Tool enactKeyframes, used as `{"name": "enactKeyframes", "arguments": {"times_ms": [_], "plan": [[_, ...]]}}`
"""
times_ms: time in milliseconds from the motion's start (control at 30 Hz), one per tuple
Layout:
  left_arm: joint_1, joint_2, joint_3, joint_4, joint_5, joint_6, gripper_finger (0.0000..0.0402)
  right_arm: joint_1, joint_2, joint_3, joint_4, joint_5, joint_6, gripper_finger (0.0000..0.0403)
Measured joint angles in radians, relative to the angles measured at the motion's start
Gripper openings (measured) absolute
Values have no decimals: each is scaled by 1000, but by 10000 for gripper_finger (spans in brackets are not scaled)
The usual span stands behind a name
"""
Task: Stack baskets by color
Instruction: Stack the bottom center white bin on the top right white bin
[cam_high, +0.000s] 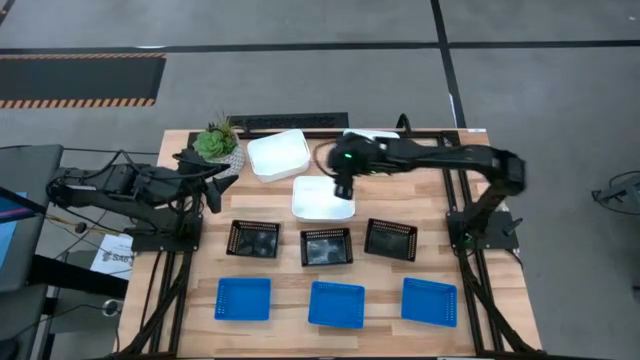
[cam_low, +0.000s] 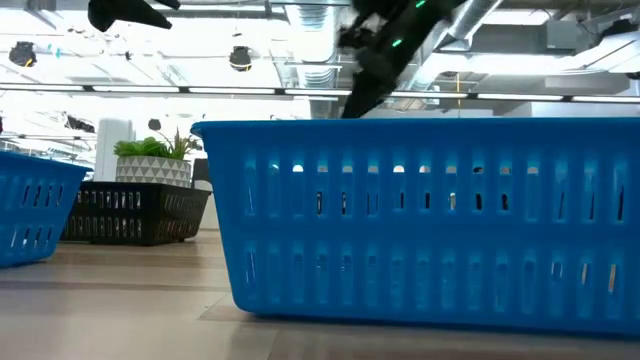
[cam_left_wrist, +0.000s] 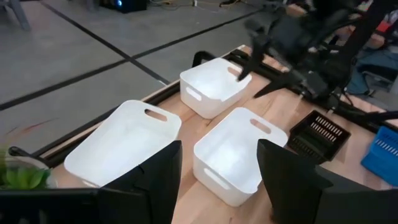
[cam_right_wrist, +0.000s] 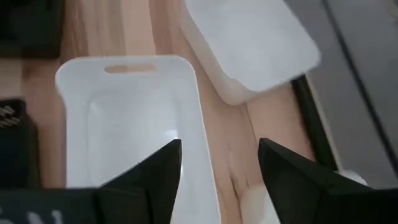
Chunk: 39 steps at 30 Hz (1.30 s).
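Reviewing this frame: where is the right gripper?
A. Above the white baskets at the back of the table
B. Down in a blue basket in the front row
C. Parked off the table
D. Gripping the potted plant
A. In the high view the right gripper hangs with open jaws at the edge of a white basket, empty.

Right tool (cam_high: 341, 189) hangs mid-table, fingers spread; left tool (cam_high: 214, 190) waits, fingers apart.
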Motion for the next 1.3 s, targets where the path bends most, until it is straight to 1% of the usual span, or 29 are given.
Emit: {"name": "enactKeyframes", "arguments": {"times_ms": [133, 300, 533, 667, 733, 800, 867, 1000, 1033, 1167, 1300], "plan": [[0, 0, 0, -12, 2, 0, 197, -45, 145, 104, -11, -106, -68, 235], [0, 0, 0, -27, 9, 0, 197, -96, 294, 210, -88, -180, -113, 235], [0, 0, 0, -46, 8, 0, 197, -135, 430, 283, -220, -201, -148, 235], [0, 0, 0, -46, 6, 0, 197, -138, 468, 290, -223, -199, -149, 230], [0, 0, 0, -46, 3, 0, 197, -138, 468, 291, -218, -199, -160, 213], [0, 0, 0, -45, 0, 0, 197, -136, 467, 292, -212, -195, -167, 184], [0, 0, 0, -45, 0, 0, 197, -136, 463, 292, -217, -193, -167, 143], [0, 0, 0, -45, -1, 0, 197, -139, 458, 292, -238, -193, -168, 33], [0, 0, 0, -45, -1, 0, 197, -141, 457, 292, -248, -194, -167, 18], [0, 0, 0, -42, -16, -10, 197, -127, 455, 294, -258, -198, -167, 10], [0, 0, 1, -42, -28, -20, 197, -112, 418, 318, -274, -197, -174, 6]]}}
